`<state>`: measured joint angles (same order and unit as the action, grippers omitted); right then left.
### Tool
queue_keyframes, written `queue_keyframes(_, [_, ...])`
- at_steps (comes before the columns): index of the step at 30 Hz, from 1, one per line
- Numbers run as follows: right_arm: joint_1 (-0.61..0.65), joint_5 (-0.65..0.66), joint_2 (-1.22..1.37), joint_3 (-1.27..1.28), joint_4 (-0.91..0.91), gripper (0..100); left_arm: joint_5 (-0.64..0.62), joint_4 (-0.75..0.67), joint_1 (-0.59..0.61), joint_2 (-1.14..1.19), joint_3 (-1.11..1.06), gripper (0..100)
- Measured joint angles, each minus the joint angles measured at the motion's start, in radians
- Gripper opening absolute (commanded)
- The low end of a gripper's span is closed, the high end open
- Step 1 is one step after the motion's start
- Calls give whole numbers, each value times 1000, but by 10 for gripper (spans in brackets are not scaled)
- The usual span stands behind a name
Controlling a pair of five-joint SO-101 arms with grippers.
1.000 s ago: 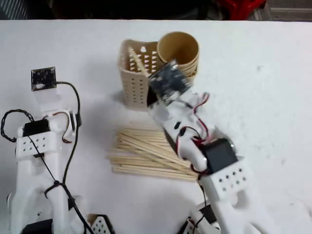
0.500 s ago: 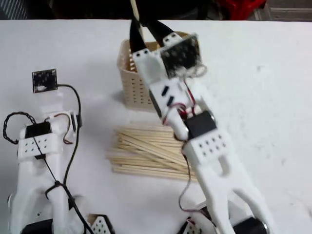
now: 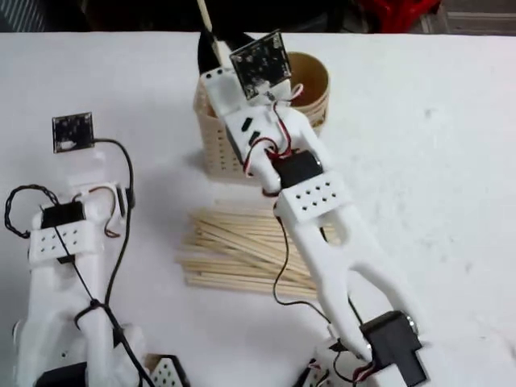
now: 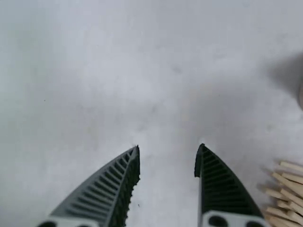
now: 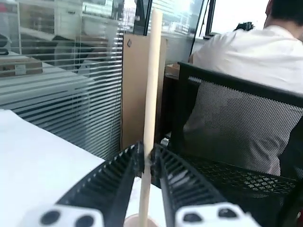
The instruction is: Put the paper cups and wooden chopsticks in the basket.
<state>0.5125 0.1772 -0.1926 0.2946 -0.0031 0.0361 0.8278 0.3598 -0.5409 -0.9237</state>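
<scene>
My right gripper (image 3: 214, 48) is above the far left corner of the cream basket (image 3: 211, 145), shut on one wooden chopstick (image 3: 204, 18) that sticks up and away past the table's far edge. In the right wrist view the chopstick (image 5: 152, 71) stands pinched between the black fingers (image 5: 118, 175). Stacked paper cups (image 3: 313, 85) sit in the basket's right side. A pile of chopsticks (image 3: 234, 258) lies on the table in front of the basket. My left gripper (image 4: 166, 163) is open over bare table, with the chopstick ends (image 4: 284, 189) off to one side.
The white table (image 3: 419, 145) has free room on the right and far left. The left arm (image 3: 60, 242) rests at the near left with its cable looped beside it. Beyond the table a person sits in a mesh chair (image 5: 236, 123).
The right arm has stretched forward and tilted its wrist up over the basket, carrying the chopstick toward the far left corner. The left arm has kept still.
</scene>
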Motion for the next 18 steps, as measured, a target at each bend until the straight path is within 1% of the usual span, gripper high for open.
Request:
queue_keyframes(4, [0,0,0,0,5,22,0,0,0,0,0,203])
queue_keyframes(13, [0,0,6,0,92,22,0,0,0,0,0,203])
queue_keyframes(15, [0,0,6,0,92,46,0,0,0,0,0,203])
queue_keyframes(18, [0,0,6,0,103,137,0,0,0,0,0,203])
